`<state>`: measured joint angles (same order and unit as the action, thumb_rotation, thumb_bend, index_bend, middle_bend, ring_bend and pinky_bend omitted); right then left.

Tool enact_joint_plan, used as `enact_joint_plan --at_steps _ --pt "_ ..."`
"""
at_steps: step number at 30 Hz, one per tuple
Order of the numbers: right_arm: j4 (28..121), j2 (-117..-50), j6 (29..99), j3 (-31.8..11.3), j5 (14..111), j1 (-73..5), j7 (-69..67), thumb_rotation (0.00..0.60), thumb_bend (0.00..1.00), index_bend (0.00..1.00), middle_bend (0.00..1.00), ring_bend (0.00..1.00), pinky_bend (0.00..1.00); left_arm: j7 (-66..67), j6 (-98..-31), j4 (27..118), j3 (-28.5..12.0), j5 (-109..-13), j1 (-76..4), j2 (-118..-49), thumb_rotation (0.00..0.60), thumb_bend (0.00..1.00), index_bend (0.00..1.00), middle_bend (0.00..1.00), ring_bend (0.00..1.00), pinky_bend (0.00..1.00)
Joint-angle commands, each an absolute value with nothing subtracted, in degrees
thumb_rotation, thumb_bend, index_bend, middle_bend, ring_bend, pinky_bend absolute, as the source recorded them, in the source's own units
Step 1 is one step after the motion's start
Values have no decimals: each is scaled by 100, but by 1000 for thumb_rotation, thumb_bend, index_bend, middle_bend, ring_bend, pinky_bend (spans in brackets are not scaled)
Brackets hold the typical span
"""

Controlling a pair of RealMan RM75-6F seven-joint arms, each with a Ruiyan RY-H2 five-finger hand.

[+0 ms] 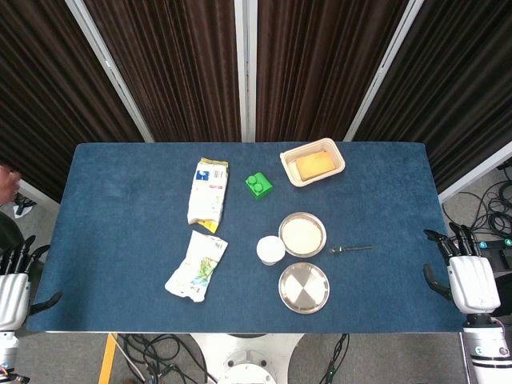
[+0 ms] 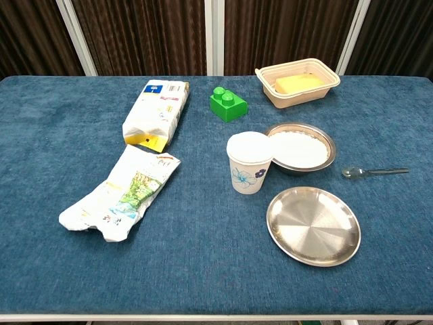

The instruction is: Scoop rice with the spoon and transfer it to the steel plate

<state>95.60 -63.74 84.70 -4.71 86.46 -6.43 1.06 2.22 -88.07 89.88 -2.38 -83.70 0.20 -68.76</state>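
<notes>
A steel bowl of white rice (image 1: 302, 234) (image 2: 300, 147) sits right of the table's centre. In front of it lies the flat steel plate (image 1: 304, 287) (image 2: 313, 225), with nothing on it. The spoon (image 1: 350, 250) (image 2: 373, 172) lies on the blue cloth to the right of the bowl, its handle pointing right. My left hand (image 1: 14, 282) hangs off the table's front left corner, fingers spread and holding nothing. My right hand (image 1: 467, 276) hovers just off the table's right edge, fingers apart, well to the right of the spoon. Neither hand shows in the chest view.
A paper cup (image 1: 270, 250) (image 2: 248, 163) stands left of the bowl, almost touching it. Two snack bags (image 1: 207, 192) (image 2: 121, 195) lie on the left half. A green block (image 1: 258, 185) (image 2: 228, 103) and a beige tray with a yellow sponge (image 1: 313, 162) (image 2: 298, 83) sit at the back.
</notes>
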Motion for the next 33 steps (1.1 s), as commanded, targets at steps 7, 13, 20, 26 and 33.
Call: enact_joint_plan --at_steps 7,13,20,26,33 --pt "9566 -6371 8416 -447 8665 -663 122 600 327 197 286 42 0 233 -8814 8990 -227 -8364 29 -6888 600 164 233 137 71 48" --pt "9590 -6460 7822 -464 8421 -939 434 600 251 197 300 44 0 212 -8821 8978 -222 -8369 33 -6916 600 164 233 137 71 47" --pt "9276 -6898 6491 -562 7951 -1721 1027 600 142 256 339 44 0 224 -8802 8973 -213 -8337 42 -6926 600 164 233 137 71 48" --pt "8407 -7652 5838 -624 7722 -2264 1463 600 165 365 356 46 0 235 -8756 8984 -222 -8300 27 -6911 600 164 233 137 71 48" --pt "7494 -8263 5490 -556 7681 -2600 1635 600 270 406 400 73 0 250 -8714 9003 -223 -8273 13 -6904 600 164 233 137 71 47"
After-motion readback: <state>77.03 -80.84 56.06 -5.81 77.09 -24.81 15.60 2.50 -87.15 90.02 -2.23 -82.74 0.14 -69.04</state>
